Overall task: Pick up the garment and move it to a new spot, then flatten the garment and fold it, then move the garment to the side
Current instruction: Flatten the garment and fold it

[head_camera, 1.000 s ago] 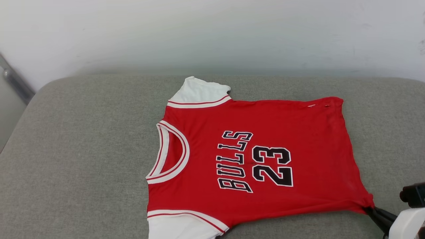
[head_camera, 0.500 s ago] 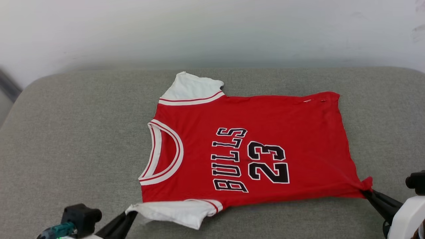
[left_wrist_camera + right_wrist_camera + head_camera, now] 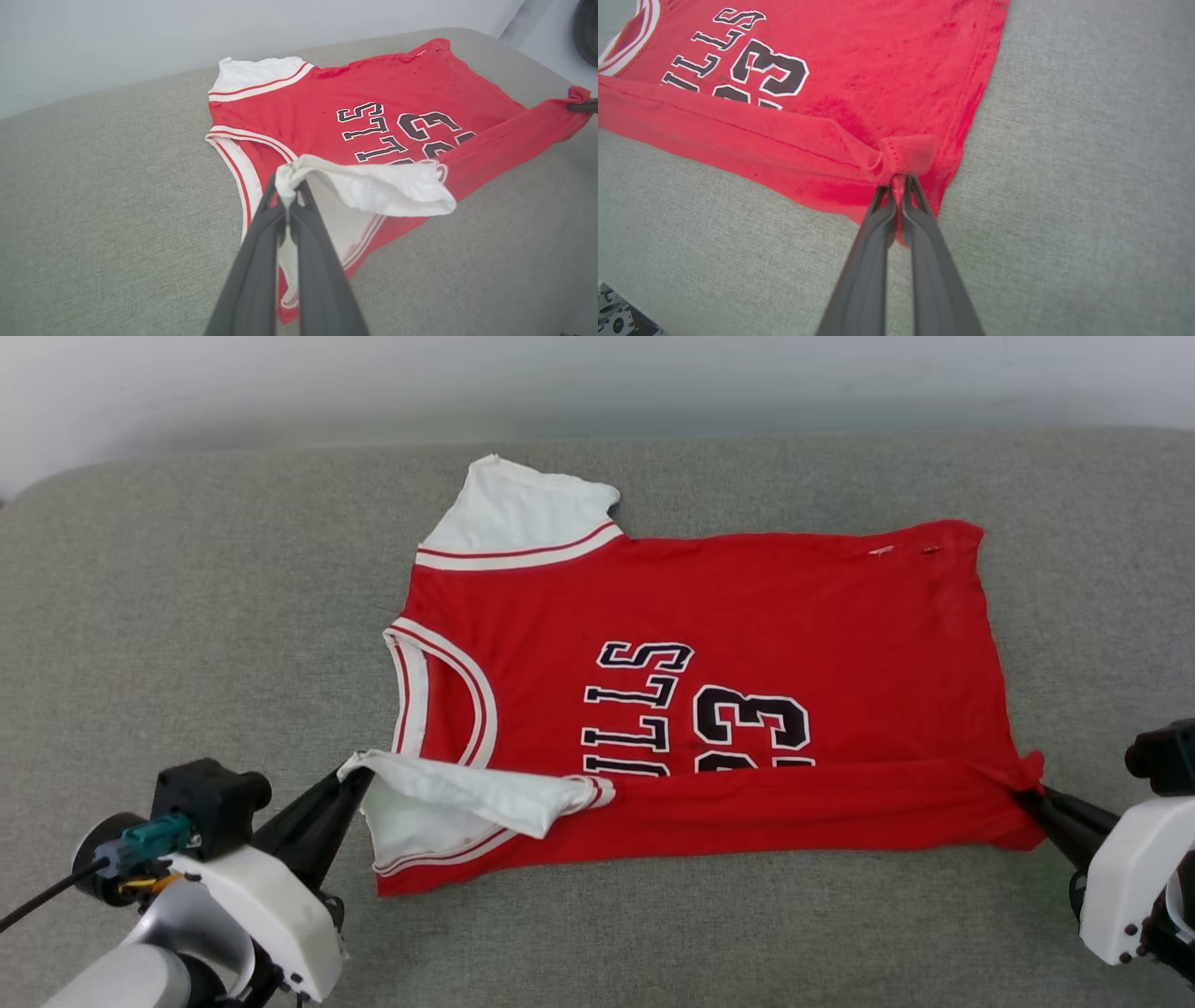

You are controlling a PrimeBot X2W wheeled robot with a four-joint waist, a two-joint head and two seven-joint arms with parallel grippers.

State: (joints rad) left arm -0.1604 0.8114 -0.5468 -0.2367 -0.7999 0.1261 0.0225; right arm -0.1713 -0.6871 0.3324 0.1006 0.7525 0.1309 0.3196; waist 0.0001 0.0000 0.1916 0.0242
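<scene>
The near long edge of the garment [image 3: 747, 607] is raised and doubled over toward the far side. This hides the lower halves of the black lettering [image 3: 644, 700] and of the number 23. The rest of the red body lies flat in the middle of the grey cushion [image 3: 187, 616], collar to the left and hem to the right.

The left claw [image 3: 350, 782] is pinched tight on the tip of the near white sleeve [image 3: 476, 793], which drapes over the collar's near end. The right claw [image 3: 1027, 793] is clamped on the near hem corner, where the cloth bunches into a small knot. The left arm is cut off by the near frame edge, the right arm by the right frame edge.

The far sleeve [image 3: 518, 513] lies creased near the pale wall [image 3: 560, 373].
</scene>
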